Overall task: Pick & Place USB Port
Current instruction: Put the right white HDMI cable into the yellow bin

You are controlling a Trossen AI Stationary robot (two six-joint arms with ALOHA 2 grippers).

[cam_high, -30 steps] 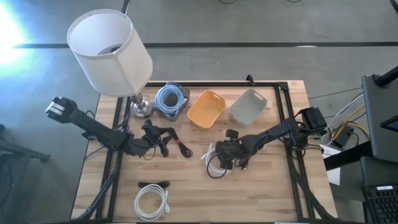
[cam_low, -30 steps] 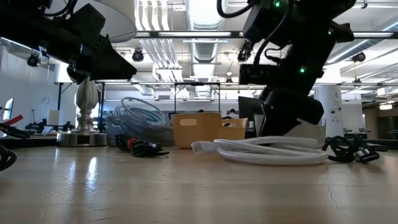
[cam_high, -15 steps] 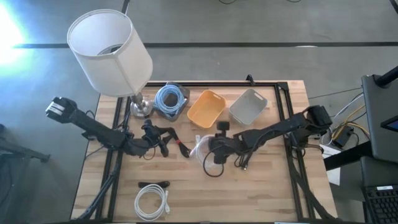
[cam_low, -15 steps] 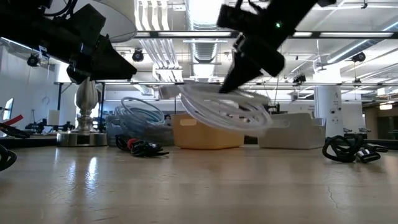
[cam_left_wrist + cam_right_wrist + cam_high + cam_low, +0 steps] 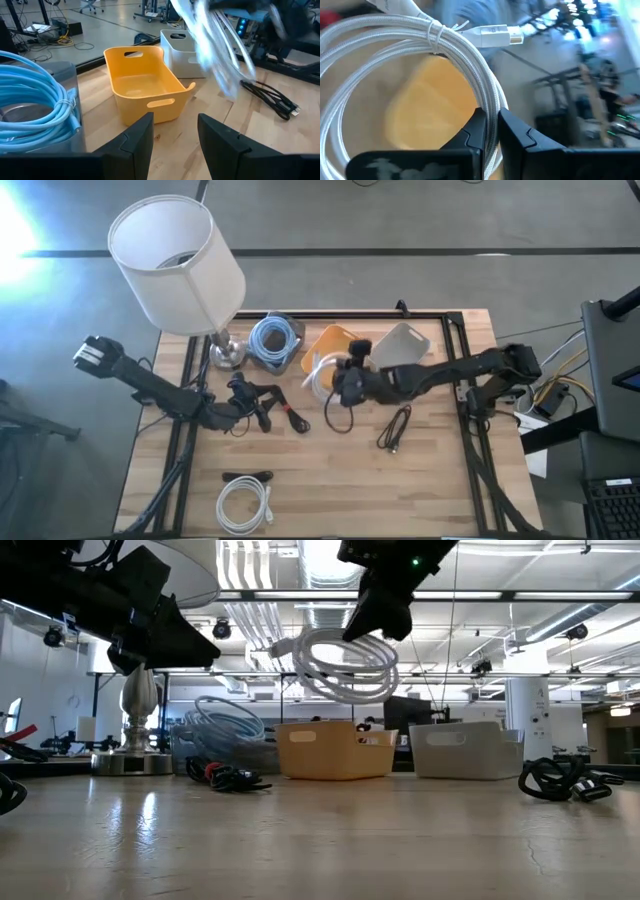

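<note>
light: bright overhead ceiling strips; glare: high view's left edge; blur: white cable (image 5: pixel 215 55), left wrist view

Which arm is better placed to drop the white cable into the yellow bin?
Right: its claw already grips the white cable above the yellow bin. The left claw is open, empty, farther off.

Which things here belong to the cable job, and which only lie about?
In the job:
- white USB cable, held above the table by the right gripper
- yellow bin beneath it

Lying about:
- lamp
- blue cable coil
- grey bin
- black cable
</note>
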